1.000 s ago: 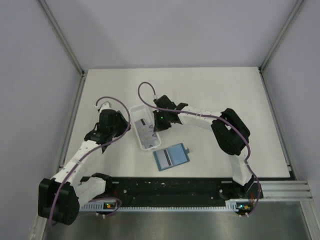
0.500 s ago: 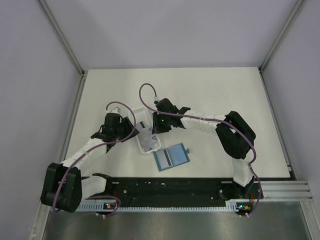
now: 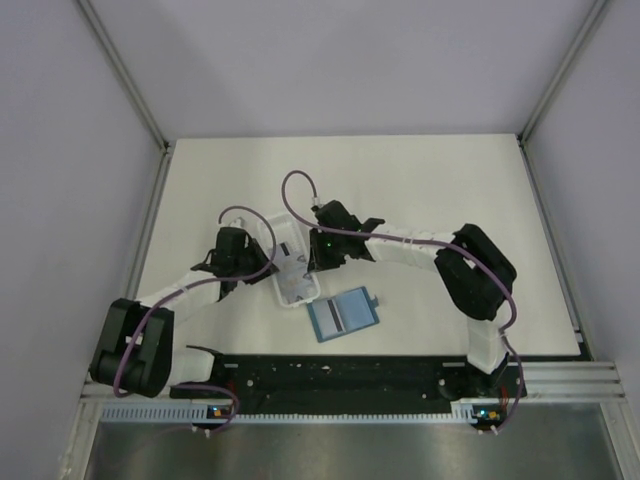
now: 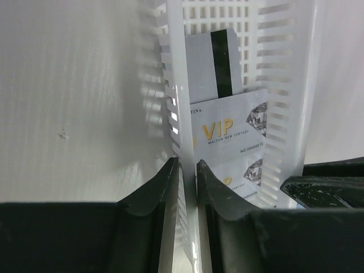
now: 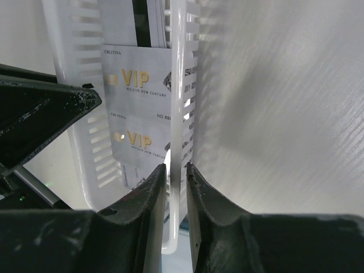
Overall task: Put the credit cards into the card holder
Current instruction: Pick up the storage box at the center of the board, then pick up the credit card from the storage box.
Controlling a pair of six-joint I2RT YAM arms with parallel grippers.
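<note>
The credit cards lie overlapped inside the white tray, silver faces marked VIP, with one dark-striped card at the 12 o'clock end. The card holder lies open on the bench, just off the tray's 5 o'clock corner. The left hand is narrow, pinching the tray's 9 o'clock wall, and the right hand pinches the 3 o'clock wall. The bench runs on well beyond the tray toward 12 and 3 o'clock

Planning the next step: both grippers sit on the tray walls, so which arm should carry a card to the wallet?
Probably the right. The card holder lies beside the white tray on the right gripper's side, while the left gripper pinches the opposite wall and could steady the tray.
</note>
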